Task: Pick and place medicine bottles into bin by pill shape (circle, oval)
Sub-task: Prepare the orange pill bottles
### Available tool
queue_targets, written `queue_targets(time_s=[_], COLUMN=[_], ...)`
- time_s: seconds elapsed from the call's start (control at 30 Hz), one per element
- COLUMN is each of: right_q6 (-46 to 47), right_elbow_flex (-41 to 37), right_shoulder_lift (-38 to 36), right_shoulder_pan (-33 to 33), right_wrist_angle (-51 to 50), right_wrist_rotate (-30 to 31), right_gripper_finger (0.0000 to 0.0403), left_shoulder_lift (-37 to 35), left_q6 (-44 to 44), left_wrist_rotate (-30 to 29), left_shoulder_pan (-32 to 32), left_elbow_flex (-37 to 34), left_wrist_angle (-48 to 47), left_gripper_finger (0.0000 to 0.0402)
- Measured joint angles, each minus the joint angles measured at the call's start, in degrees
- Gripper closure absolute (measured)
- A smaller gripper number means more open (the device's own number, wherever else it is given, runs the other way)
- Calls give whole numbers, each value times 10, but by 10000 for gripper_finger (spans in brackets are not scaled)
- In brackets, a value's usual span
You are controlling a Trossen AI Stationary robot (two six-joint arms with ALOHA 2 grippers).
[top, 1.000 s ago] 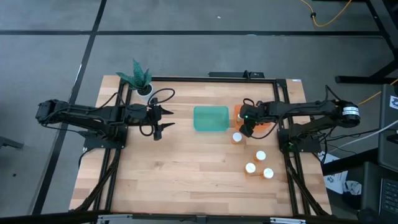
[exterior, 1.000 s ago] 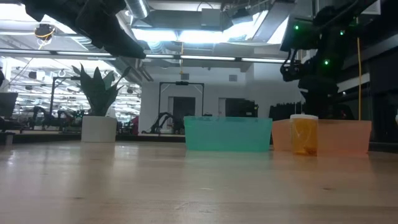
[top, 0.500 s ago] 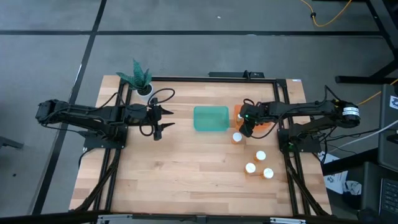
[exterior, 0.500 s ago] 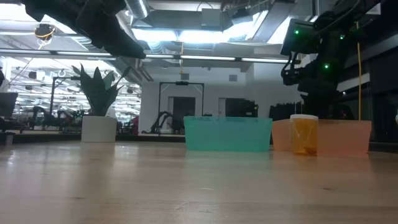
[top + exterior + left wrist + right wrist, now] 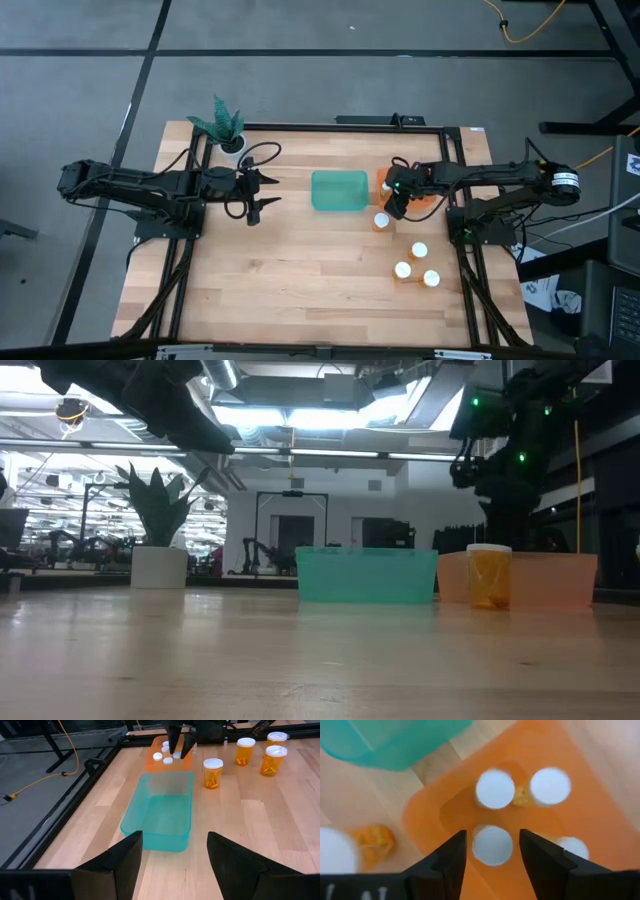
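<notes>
My right gripper (image 5: 396,200) hangs open over the orange bin (image 5: 384,179), its fingers pointing down. In the right wrist view (image 5: 492,854) its fingers stand on either side of a white-capped bottle (image 5: 492,845) that stands in the bin with several others (image 5: 495,789), apart from it. Several amber bottles with white caps stand on the table: one (image 5: 381,221) next to the orange bin, three (image 5: 419,252) nearer the front right. The teal bin (image 5: 339,190) holds nothing. My left gripper (image 5: 268,192) waits open, left of the teal bin.
A white pot with a green plant (image 5: 230,135) stands at the far left corner. Black frame rails (image 5: 460,250) run along the table's sides and back. Bare wood (image 5: 300,270) lies in front of the bins.
</notes>
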Motion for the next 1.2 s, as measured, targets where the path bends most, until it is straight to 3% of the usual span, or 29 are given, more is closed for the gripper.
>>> queue_targets(time_s=[0.27,0.5,0.67,0.87,1.03,1.2], right_q6=[30,70,186,394,504,554], right_elbow_flex=[94,154,147,143,144,144], right_shoulder_lift=[-27,-74,-117,-124,-99,-62], right_shoulder_pan=[5,74,187,358,472,571], right_wrist_angle=[-121,-197,-246,-293,-293,-292], right_wrist_rotate=[-2,-36,-47,-59,-130,-193], right_gripper_finger=[218,218,218,218,218,218], left_shoulder_lift=[0,0,0,0,0,0], left_q6=[0,0,0,0,0,0], left_wrist_rotate=[0,0,0,0,0,-9], left_shoulder_pan=[0,0,0,0,0,0], left_elbow_flex=[0,0,0,0,0,0], left_wrist_angle=[0,0,0,0,0,0], left_gripper_finger=[188,188,188,188,188,188])
